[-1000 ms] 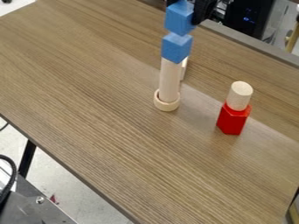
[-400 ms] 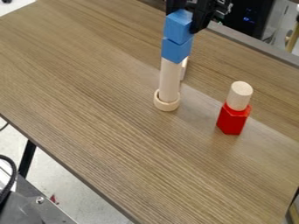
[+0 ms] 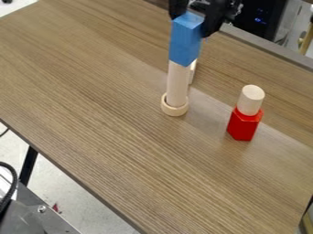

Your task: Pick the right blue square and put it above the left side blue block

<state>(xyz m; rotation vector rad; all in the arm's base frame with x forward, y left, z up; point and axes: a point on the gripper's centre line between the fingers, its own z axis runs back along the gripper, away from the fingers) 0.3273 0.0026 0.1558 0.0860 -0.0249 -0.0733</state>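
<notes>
Blue square (image 3: pixel 186 29): on lower blue block (image 3: pixel 185 52), above the pale post (image 3: pixel 178 84) | claw (image 3: pixel 191 25): open around its top, letting it go | handling: likely light, stiff, slightly slick; grip opposite flat faces, release evenly; sideways nudge could topple the post

Lab, looks like: black box with blue lights (image 3: pixel 256 16) upper right, bolted grey metal plate (image 3: pixel 36 217) and thick black cable (image 3: pixel 14 176) lower left.
</notes>
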